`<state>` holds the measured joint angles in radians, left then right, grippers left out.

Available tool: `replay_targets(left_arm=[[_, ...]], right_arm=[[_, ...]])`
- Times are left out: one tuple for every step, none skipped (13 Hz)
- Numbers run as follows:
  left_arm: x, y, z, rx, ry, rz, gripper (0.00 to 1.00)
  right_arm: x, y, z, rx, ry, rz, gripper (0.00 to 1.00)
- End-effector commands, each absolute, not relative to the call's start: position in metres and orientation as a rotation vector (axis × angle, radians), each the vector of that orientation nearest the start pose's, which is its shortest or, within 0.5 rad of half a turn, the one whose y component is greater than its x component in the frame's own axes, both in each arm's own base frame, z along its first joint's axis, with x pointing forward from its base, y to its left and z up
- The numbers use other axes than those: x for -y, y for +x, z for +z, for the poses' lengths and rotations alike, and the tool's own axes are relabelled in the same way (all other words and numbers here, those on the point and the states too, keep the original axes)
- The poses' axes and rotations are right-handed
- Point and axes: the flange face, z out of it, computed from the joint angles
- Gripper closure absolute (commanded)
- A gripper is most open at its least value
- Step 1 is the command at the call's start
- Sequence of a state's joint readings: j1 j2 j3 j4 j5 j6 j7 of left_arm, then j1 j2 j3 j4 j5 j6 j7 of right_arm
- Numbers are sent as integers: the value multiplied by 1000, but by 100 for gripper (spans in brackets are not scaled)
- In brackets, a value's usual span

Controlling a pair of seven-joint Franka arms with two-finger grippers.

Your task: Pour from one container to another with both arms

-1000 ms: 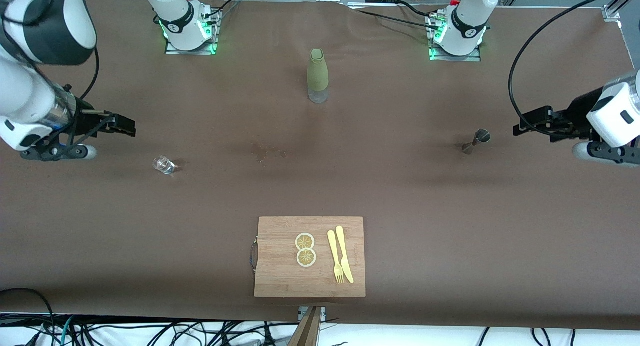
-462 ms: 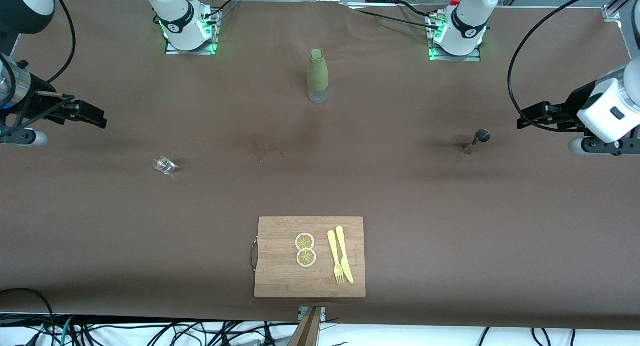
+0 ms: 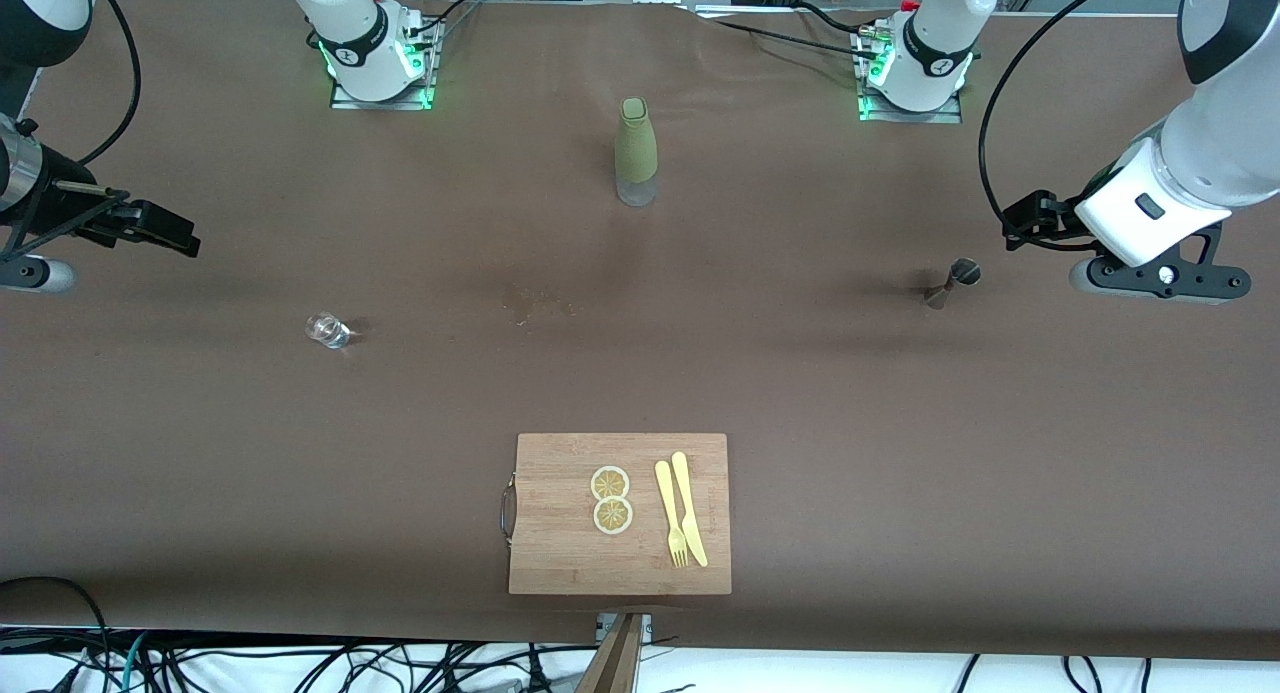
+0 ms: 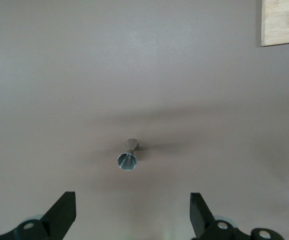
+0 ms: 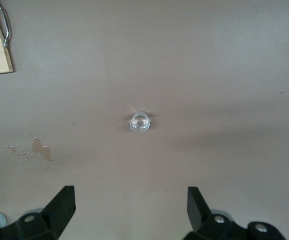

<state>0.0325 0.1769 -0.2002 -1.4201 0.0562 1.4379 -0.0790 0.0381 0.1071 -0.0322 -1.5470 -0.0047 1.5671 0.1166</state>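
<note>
A small clear glass [image 3: 327, 330] stands on the brown table toward the right arm's end. A metal jigger [image 3: 950, 283] stands toward the left arm's end. My right gripper [image 3: 172, 231] hangs open and empty over the table's edge, apart from the glass [image 5: 140, 121], with its fingers [image 5: 60, 209] spread wide. My left gripper [image 3: 1022, 221] hovers open and empty high above the table, and its fingers [image 4: 59, 216] stand wide apart.
A green-sleeved bottle [image 3: 635, 151] stands mid-table near the arm bases. A wooden cutting board [image 3: 560, 553] near the front edge carries two lemon slices [image 3: 611, 499], a yellow fork [image 3: 670, 518] and a knife [image 3: 690, 518]. A small wet patch [image 3: 535, 303] marks the table's middle.
My right gripper has drawn back from the glass toward its end of the table. The left gripper has turned a little and shifted slightly.
</note>
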Motion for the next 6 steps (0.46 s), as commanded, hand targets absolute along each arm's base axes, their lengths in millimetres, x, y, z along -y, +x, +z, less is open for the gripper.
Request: replay_targets(left_arm=[[76, 587, 588, -70, -3132, 237, 0], [76, 588, 587, -66, -3156, 244, 0], [71, 588, 587, -48, -3174, 253, 0], [68, 589, 587, -44, -3177, 251, 0], [67, 589, 586, -39, -3179, 254, 0], [66, 589, 586, -34, -3182, 255, 0]], right_arm=[[0, 578, 582, -195, -3143, 122, 1], [1, 577, 582, -198, -3143, 122, 1], [1, 575, 583, -198, -3143, 122, 1], [2, 573, 582, -205, -3138, 125, 1], [2, 572, 583, -210, -3123, 119, 1], [2, 571, 583, -207, -3120, 119, 1]])
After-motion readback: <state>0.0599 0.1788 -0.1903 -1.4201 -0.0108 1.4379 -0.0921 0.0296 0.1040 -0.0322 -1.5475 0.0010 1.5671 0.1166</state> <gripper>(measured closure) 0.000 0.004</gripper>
